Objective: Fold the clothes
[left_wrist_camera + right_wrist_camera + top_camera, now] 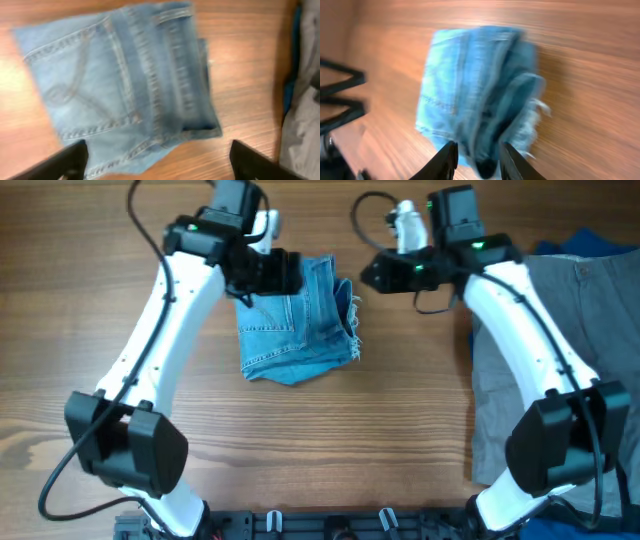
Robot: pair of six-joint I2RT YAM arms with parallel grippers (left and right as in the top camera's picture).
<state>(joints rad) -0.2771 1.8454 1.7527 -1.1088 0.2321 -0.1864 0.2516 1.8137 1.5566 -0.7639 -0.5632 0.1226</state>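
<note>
now, jeans lie folded compact on bench. left gripper above jeans, released wide, empty. right gripper beside jeans' frayed edge, jaws slightly parted, probably off cloth; blur. lower both to jeans, don't snag fold.

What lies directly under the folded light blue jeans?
Wooden table shows beside the jeans, so they rest on it. Their lower folded layers, and the wood beneath, are covered by the top layer.

Table: brown wood-grain top, grain running side to side, fills every view; even light, soft shadows; black rail along near edge
</note>
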